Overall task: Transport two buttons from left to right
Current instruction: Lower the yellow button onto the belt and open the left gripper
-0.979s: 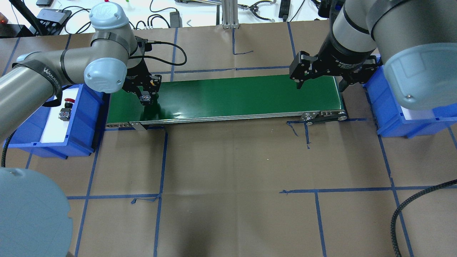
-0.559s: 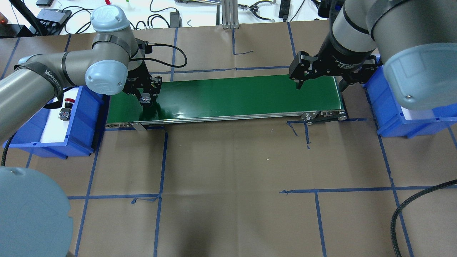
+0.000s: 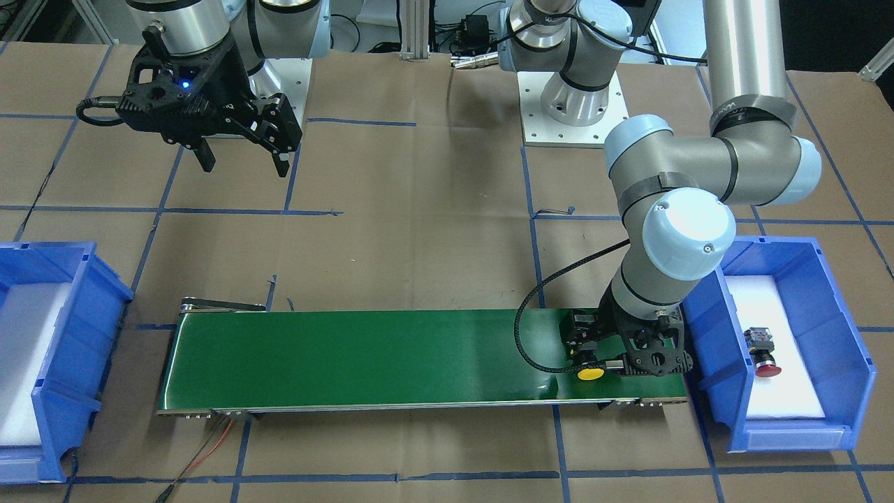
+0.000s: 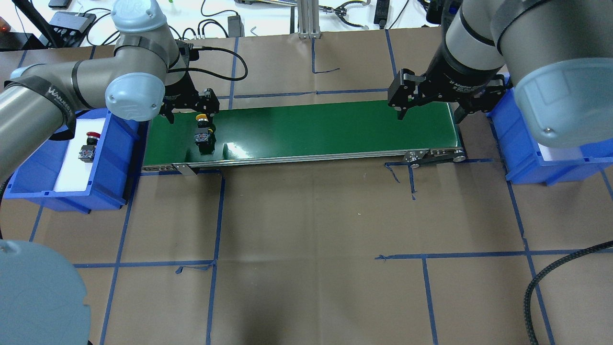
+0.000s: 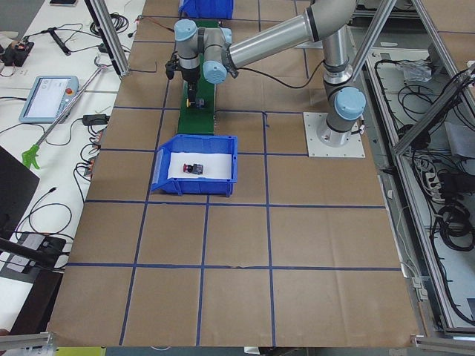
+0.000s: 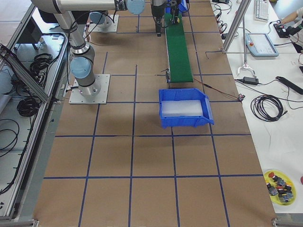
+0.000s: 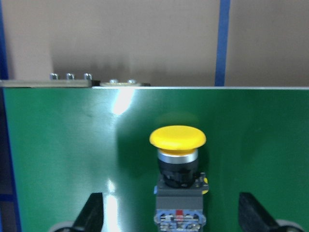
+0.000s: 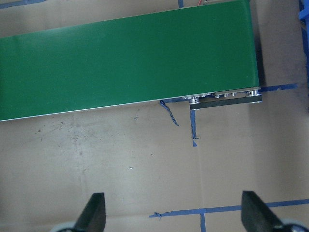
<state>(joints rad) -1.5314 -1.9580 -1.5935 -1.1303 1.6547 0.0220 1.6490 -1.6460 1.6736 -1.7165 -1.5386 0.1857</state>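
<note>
A white bench [image 6: 284,142] with a coil of cable [image 6: 267,108] and a teach pendant [image 6: 262,45] runs along the operators' side of the rig. The surface [image 4: 306,230] is covered in brown paper and ruled into squares by blue tape. Across it lies a long green belt [image 4: 325,129], with a blue bin at either end.

The left bin [image 4: 112,158] has a white pad [image 4: 72,177] on its floor, and on that pad the red button [image 4: 88,145] lies on its side, cap toward the far wall. The right bin [image 3: 80,335] shows its own white pad [image 3: 21,363].

The right gripper [image 4: 429,117] is held high near the belt's right end, jaws spread wide with nothing between them. The left gripper [image 4: 192,112] is over the belt's left end, jaws also wide apart and gripping nothing. In the wrist view its fingers [image 7: 94,215] stand clear on both sides of the yellow button [image 7: 177,145].

That button lies on its side on the belt near the left end, with its cap pointing to the far edge, away from the robot, and its grey-black body toward the near edge.
</note>
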